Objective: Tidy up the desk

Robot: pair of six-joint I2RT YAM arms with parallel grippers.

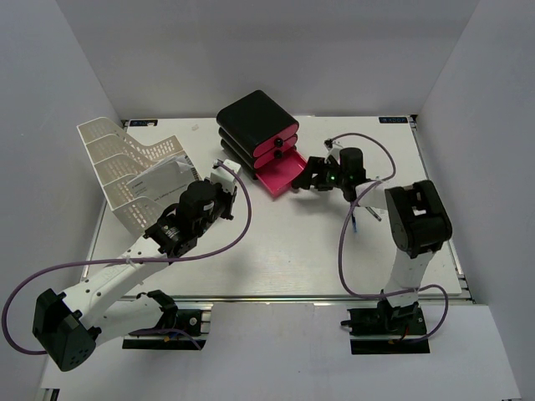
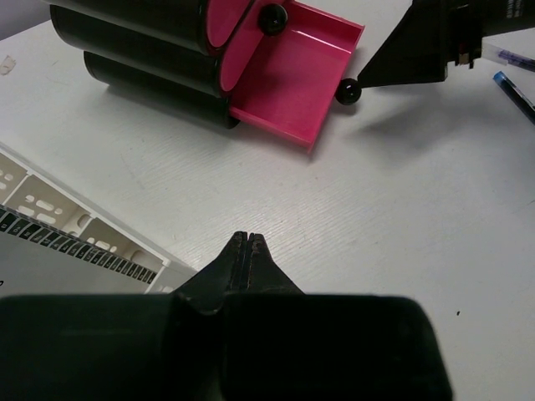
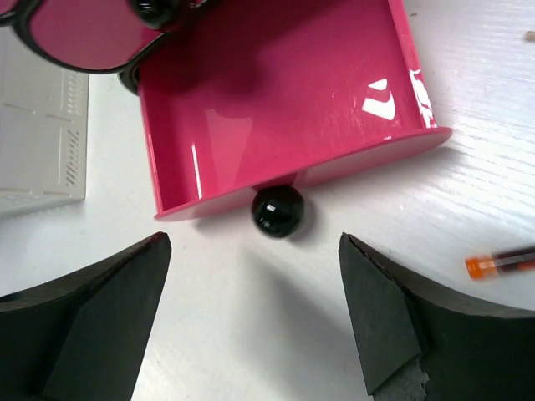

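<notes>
The white desk (image 1: 292, 251) holds a black-and-pink drawer unit (image 1: 257, 125) at the back centre. Its bottom pink drawer (image 1: 282, 174) is pulled out and empty, with a black knob (image 3: 278, 210) on its front. My right gripper (image 1: 308, 175) is open, just in front of that knob, with one finger (image 3: 109, 288) on each side and not touching it. My left gripper (image 1: 226, 177) is shut and empty, hovering over bare desk by the white mesh paper tray (image 1: 125, 167). In the left wrist view its gripper (image 2: 241, 244) points at the drawer (image 2: 292, 79).
Pens (image 1: 361, 219) lie on the desk right of the drawer; a blue one (image 2: 512, 92) and an orange-tipped one (image 3: 500, 262) show in the wrist views. The paper tray holds paper (image 1: 155, 180). Grey walls enclose the desk, and a metal rail (image 1: 284, 298) runs along the front.
</notes>
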